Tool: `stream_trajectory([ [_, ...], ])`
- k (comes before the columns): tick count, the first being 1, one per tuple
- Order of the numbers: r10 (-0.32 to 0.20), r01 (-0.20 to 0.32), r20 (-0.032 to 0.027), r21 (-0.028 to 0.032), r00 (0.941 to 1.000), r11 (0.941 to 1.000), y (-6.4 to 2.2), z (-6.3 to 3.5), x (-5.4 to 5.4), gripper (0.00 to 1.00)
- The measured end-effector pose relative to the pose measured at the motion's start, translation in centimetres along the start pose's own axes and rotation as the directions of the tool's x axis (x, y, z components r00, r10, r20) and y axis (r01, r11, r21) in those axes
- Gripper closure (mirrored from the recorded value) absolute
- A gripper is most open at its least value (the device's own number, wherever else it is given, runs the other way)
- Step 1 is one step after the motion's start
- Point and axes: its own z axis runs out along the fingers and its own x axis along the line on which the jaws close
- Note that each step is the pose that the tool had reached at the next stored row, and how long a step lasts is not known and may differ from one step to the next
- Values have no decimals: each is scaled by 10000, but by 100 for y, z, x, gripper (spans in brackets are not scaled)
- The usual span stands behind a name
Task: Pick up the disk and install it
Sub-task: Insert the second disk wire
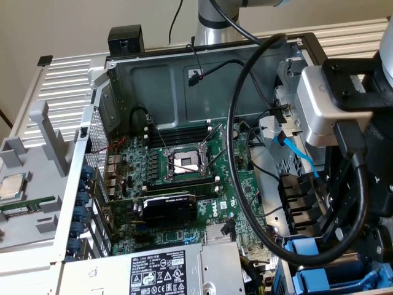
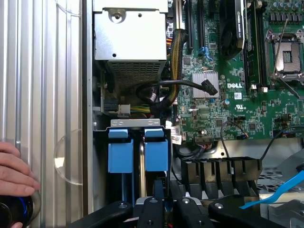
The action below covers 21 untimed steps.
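Note:
The disk [image 2: 141,164] stands edge-on in the drive bay at the case's corner. Its silver metal edge runs between the two bright blue tabs [image 2: 119,154] of its carrier. In the wrist view my gripper [image 2: 159,203] sits at the disk's near end, its black fingers [image 2: 149,205] close together on the blue frame, apparently gripping it. In the exterior view the blue carrier [image 1: 322,273] shows low at the right, under my arm's wrist [image 1: 334,101], which hangs over that side of the open computer case.
The grey power-supply box [image 2: 130,38] borders the bay. The motherboard [image 1: 184,166], its CPU socket [image 1: 184,163] and a graphics card [image 1: 169,209] fill the case floor. Thick black cables [image 1: 236,153] loop beside my wrist. A person's hand [image 2: 14,173] rests on the ribbed table outside the case wall.

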Motion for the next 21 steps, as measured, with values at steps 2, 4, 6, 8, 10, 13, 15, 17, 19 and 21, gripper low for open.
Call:
stream_trajectory([
  [2,1,-1,-1,0,10000,10000,0,1,0,84],
  [4,1,-1,1,0,10000,10000,0,2,1,84],
  [6,1,-1,2,0,10000,10000,0,3,1,84],
  [8,1,-1,2,0,10000,10000,0,2,1,84],
  [10,1,-1,2,0,10000,10000,0,3,1,84],
  [13,1,-1,1,0,10000,10000,0,4,0,84],
  [15,1,-1,1,0,10000,10000,0,6,1,84],
  [17,1,-1,3,0,10000,10000,-1,8,1,84],
  [19,1,-1,1,0,10000,10000,-1,8,1,84],
  [21,1,-1,1,0,10000,10000,-1,8,1,84],
])
